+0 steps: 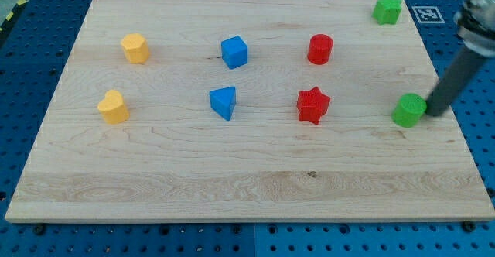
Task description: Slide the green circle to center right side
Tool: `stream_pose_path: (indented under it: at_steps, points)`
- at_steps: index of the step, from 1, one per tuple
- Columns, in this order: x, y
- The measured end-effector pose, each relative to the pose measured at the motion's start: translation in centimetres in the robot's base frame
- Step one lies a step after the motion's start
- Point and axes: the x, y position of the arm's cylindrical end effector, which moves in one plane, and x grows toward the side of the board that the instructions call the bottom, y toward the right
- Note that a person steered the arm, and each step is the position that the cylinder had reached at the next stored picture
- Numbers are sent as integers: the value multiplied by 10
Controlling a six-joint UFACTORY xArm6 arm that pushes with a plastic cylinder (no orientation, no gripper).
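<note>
Green circle [408, 110] sits at the wooden board's [232, 172] centre right edge, my tip [430, 112] touching its right side. No pincer shows, only the rod. A red star [313, 105] lies well left.

The wooden tabletop [255, 183] carries eight blocks. Toward the view's left lie a yellow hexagon [135, 48] and a yellow heart [113, 107]. In the middle sit a blue cube [234, 52] and a blue triangle [223, 101]; further right, a red cylinder [320, 49] above a red star [313, 105]. A green block [387, 10] sits at the top right corner, and the green circle [408, 110] lies near the right edge.
</note>
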Motion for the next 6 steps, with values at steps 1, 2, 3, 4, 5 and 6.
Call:
stream_pose_path:
  at_steps: [1, 2, 3, 4, 5, 6]
  points:
    - [3, 9]
    - [50, 37]
    - [86, 34]
    - [90, -18]
    - [31, -42]
    - [-31, -52]
